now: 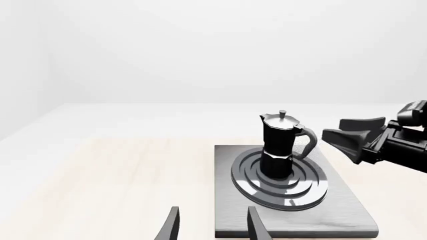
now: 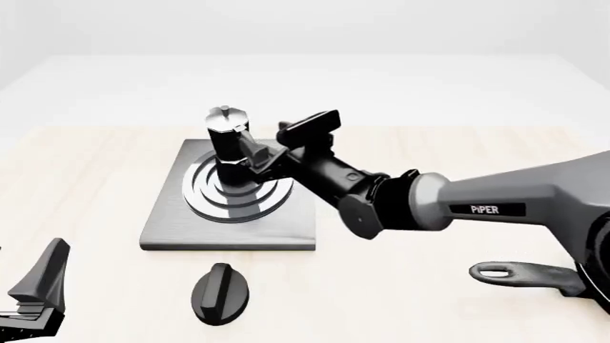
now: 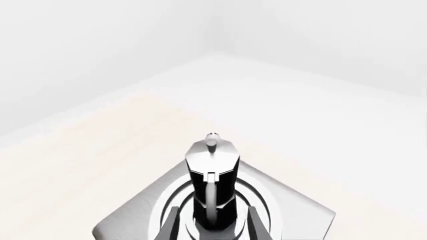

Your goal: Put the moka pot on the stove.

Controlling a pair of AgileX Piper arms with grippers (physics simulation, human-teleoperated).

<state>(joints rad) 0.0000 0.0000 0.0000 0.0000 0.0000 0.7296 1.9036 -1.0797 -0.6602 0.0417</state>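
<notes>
The moka pot (image 2: 227, 146) is black with a silver lid and stands upright in the middle of the rings of the stove (image 2: 162, 232), a grey square plate. It also shows in the left wrist view (image 1: 279, 145) and the right wrist view (image 3: 212, 185). My right gripper (image 2: 273, 148) is open at the pot's handle side. In the right wrist view its fingers (image 3: 171, 225) stand wide on either side of the handle without touching it. My left gripper (image 2: 36, 294) is open and empty, low at the near left, well short of the stove (image 1: 347, 220).
A black oval knob (image 2: 220, 293) lies on the white table just in front of the stove. The long handle of a black pan (image 2: 519, 274) shows at the near right, under my right arm (image 2: 496, 207).
</notes>
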